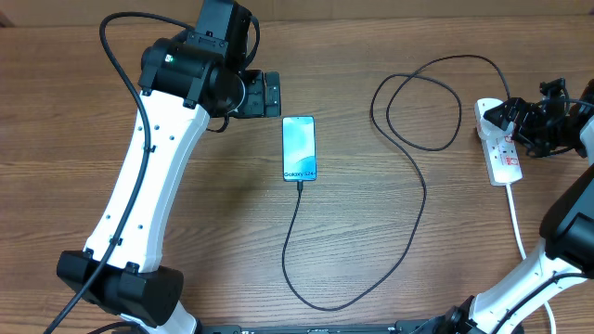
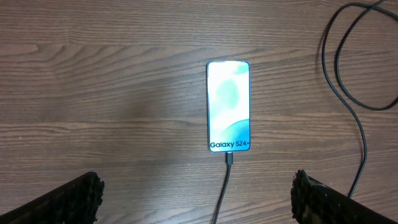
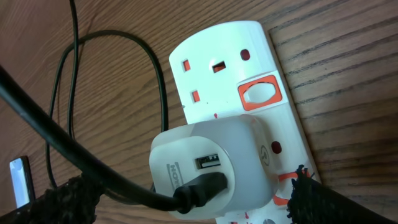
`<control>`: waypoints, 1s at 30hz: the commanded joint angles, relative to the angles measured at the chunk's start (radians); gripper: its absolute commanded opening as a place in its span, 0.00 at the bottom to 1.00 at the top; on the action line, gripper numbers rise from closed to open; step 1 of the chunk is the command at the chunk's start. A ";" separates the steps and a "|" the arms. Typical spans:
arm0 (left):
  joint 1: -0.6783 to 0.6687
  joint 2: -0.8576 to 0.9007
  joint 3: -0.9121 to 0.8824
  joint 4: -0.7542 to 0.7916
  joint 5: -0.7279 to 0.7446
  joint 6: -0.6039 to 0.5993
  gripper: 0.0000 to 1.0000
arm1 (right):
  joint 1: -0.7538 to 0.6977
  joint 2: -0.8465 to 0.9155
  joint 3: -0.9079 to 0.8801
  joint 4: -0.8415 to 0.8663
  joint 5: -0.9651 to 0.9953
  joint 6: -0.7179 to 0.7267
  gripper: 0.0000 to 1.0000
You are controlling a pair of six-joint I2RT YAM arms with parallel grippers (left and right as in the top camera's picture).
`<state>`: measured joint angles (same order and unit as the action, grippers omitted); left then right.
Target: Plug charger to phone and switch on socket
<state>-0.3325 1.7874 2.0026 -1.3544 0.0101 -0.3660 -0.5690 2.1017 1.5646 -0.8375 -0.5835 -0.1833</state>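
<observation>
Black charger [image 2: 229,159] seated in phone [image 2: 229,106] | its adapter [image 3: 239,152] in white socket [image 3: 230,56]

Phone [image 1: 299,148] left of socket [image 1: 502,150], charger [image 2: 227,171] between, plugged into both

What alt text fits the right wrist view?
A white power strip on a wooden table holds a white adapter, with the black charger cable plugged into the adapter's USB port. Above it is an empty outlet with a red-rimmed switch. The open right claw flanks the bottom edge.
</observation>
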 commanded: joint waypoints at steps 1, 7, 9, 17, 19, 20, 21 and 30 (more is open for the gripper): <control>0.005 0.006 -0.003 0.001 -0.014 0.011 1.00 | 0.003 -0.003 -0.006 0.006 0.007 0.004 1.00; 0.005 0.006 -0.003 0.001 -0.014 0.011 1.00 | 0.003 -0.003 -0.008 0.005 0.007 0.004 1.00; 0.005 0.006 -0.003 0.001 -0.014 0.011 1.00 | 0.003 -0.003 -0.008 0.005 0.007 0.004 1.00; 0.005 0.006 -0.003 0.001 -0.014 0.011 1.00 | 0.003 -0.001 -0.042 0.041 0.006 0.004 1.00; 0.005 0.006 -0.003 0.001 -0.014 0.011 1.00 | 0.003 -0.001 -0.060 0.060 0.004 0.008 1.00; 0.005 0.006 -0.003 0.001 -0.014 0.011 1.00 | 0.003 -0.001 -0.063 0.066 0.000 0.012 1.00; 0.005 0.006 -0.003 0.001 -0.014 0.011 1.00 | 0.004 -0.001 -0.066 0.074 -0.006 0.019 1.00; 0.005 0.006 -0.003 0.001 -0.014 0.011 0.99 | 0.005 -0.001 -0.066 0.090 -0.012 0.018 1.00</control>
<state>-0.3325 1.7874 2.0026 -1.3544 0.0101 -0.3660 -0.5690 2.1017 1.5143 -0.7536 -0.5797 -0.1692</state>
